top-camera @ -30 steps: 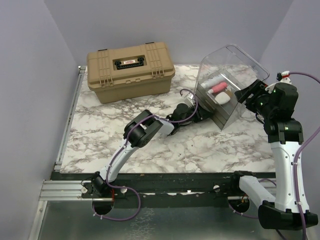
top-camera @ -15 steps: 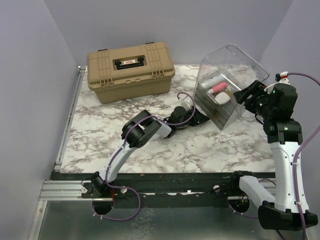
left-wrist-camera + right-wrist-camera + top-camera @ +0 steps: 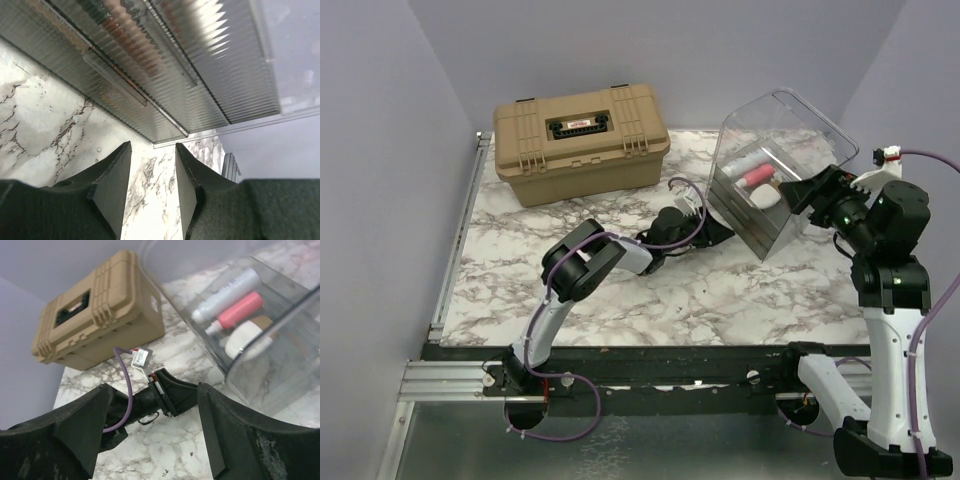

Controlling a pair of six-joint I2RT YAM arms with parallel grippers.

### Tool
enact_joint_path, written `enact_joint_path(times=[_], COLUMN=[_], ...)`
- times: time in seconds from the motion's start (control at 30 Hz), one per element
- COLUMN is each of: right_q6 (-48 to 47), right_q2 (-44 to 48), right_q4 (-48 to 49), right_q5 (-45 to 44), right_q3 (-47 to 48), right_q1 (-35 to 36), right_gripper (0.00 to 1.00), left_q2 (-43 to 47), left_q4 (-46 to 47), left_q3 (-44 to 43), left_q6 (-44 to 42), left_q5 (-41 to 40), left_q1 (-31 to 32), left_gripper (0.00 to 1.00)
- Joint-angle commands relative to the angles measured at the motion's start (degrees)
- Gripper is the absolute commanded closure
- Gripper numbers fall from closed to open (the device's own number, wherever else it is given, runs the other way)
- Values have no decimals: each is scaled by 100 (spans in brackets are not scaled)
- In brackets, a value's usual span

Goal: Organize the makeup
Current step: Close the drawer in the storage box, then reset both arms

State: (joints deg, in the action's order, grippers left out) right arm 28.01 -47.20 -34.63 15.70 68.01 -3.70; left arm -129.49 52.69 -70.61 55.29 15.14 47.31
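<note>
Progress looks far along: white tube point(image 3: 227, 292), pink tube point(image 3: 240, 309) and white oval piece point(image 3: 245, 337) lie in the clear bin point(image 3: 790, 110); left gripper point(image 3: 152, 165) half-open, empty; right gripper point(image 3: 810, 188) wide, holding nothing.

Clear bin point(image 3: 790, 120): one, on counter point(image 3: 740, 300).
Inside bin: white tube point(image 3: 227, 294), one; pink tube point(image 3: 240, 309), one; white oval piece point(image 3: 243, 337), one; brown piece point(image 3: 262, 321), one, partly hidden.
Bin drawers: count unclear.
Tan case point(image 3: 582, 143): one, left of bin.
Tools: two; left tool point(image 3: 152, 147) left of bin, right tool point(image 3: 155, 390) right of bin.
</note>
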Motion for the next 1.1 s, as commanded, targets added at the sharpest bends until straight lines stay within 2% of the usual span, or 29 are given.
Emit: enact_joint_path(times=[0.0,0.13,0.27,0.37,0.47,0.57,0.7,0.8,0.97,1.07], right_q6=[-274,-288,-49,53,-140,-282,-376,-487,-935,-1045], right_q2=[258,336,225,148,46,-160,-245,-376,-915,-1340], right_q4=[640,954,1457,1632,1354,998,800,646,219,60], right_q5=[1025,1664,2841,3327,3410,3551,3314,2915,1397,823], right_q3=[-48,-46,-84,-25,181,395,372,361,666,862], right_q1=[15,11,19,19,27,50,340,941,2777,3491], right_gripper=[21,13,1,0,0,0,0,0,0,0], left_q2=[538,986,1378,1714,2076,2391,2859,3246,3848,4387], left_q4=[-30,-30,-35,-39,-63,-140,-469,-880,-1569,-2020], left_q3=[352,685,883,1198,1578,1810,2059,2233,2362,2684], left_q6=[-330,-429,-519,-565,-611,-660,-814,-979,-1269,-1172], left_q5=[-66,-378,-430,-603,-963,-1130,-1336,-1744,-2123,-2277], left_q1=[-55,-77,-139,-213,-297,-405,-537,-565,-640,-775], left_gripper=[57,55,52,47,36,30,25,18,14,12])
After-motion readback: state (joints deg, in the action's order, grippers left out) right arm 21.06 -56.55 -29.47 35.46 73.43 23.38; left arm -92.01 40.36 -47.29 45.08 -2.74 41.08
